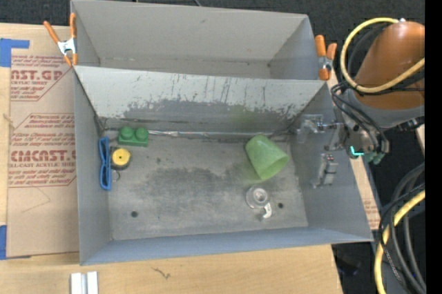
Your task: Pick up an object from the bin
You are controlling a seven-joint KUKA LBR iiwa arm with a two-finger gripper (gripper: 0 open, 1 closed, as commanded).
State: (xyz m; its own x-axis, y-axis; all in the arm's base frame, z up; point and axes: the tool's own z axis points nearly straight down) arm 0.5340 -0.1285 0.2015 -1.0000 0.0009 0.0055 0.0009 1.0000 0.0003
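Observation:
My gripper (318, 151) hangs at the bin's right side, over the sloping right wall, open with nothing between its fingers. The closest loose thing is a translucent green cup (265, 157) lying on its side on the floor, a little left of the gripper. In front of the cup lies a small clear and silvery round piece (260, 199). Neither touches the gripper.
On the floor at the far left lie a green two-stud brick (132, 136), a small yellow disc (121, 158) and a thin blue tool (104, 163) along the left wall. The arm with its orange cover and yellow cables stands outside the bin's right rim.

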